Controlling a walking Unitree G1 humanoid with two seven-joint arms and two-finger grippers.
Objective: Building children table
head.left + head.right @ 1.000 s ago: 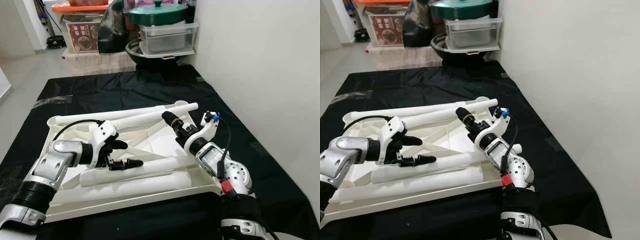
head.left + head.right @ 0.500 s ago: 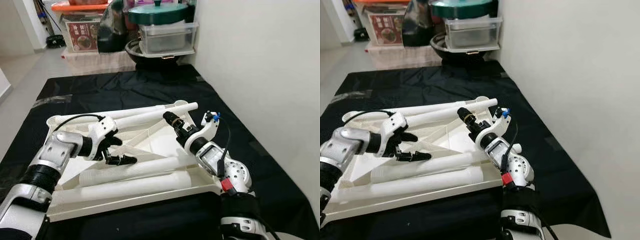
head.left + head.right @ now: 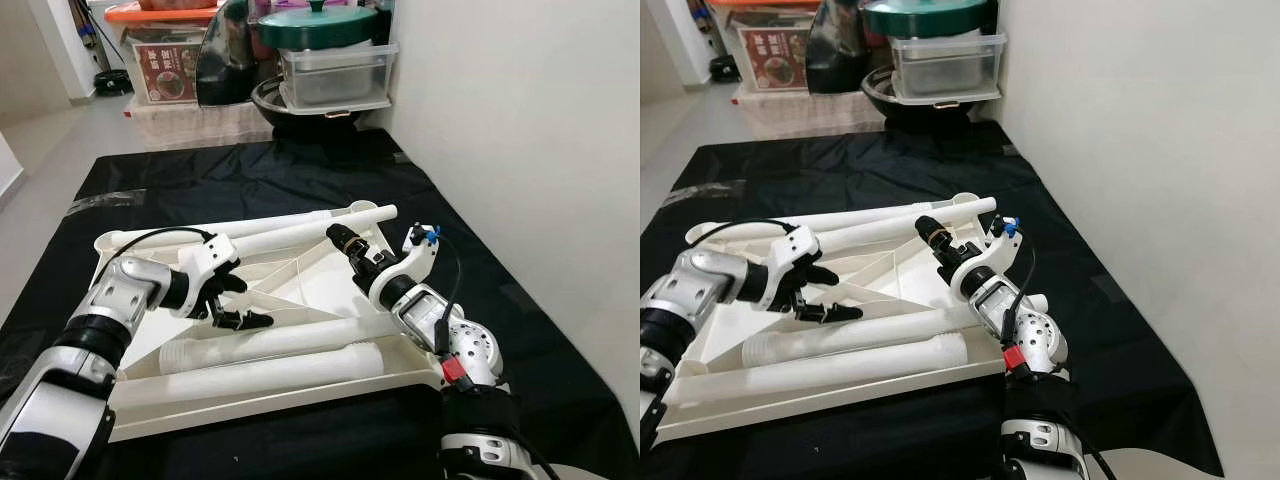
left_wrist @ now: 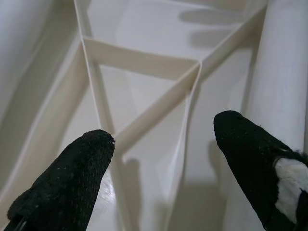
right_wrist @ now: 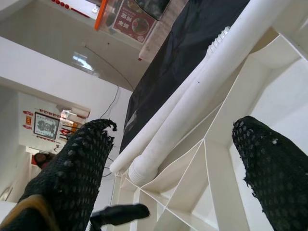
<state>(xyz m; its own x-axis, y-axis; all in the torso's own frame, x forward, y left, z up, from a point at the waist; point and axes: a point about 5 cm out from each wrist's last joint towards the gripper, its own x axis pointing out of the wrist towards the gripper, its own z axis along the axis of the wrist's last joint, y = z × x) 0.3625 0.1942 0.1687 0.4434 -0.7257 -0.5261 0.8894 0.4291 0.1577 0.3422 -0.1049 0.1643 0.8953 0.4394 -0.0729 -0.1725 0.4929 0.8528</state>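
Note:
A white children's table top point(image 3: 250, 410) lies upside down on a black sheet, its ribs point(image 4: 144, 62) facing up. Two long white legs point(image 3: 290, 232) rest along its far edge. Two more legs point(image 3: 290, 338) lie side by side near its front. My left gripper point(image 3: 245, 302) hovers open over the ribs, just beyond the nearer pair of legs and holding nothing. One leg point(image 4: 279, 72) runs beside its finger. My right gripper point(image 3: 352, 250) is open over the right part of the table top. In its wrist view the far legs point(image 5: 211, 91) run between its spread fingers.
The black sheet point(image 3: 250, 175) covers the work table around the table top. Beyond it stand storage boxes point(image 3: 335, 75), a green-lidded pot point(image 3: 315, 25) and a black pan point(image 3: 300, 105). A white wall point(image 3: 520, 150) closes the right side.
My left gripper has drawn back to the left and slightly farther away, off the near leg. The right arm has stayed put.

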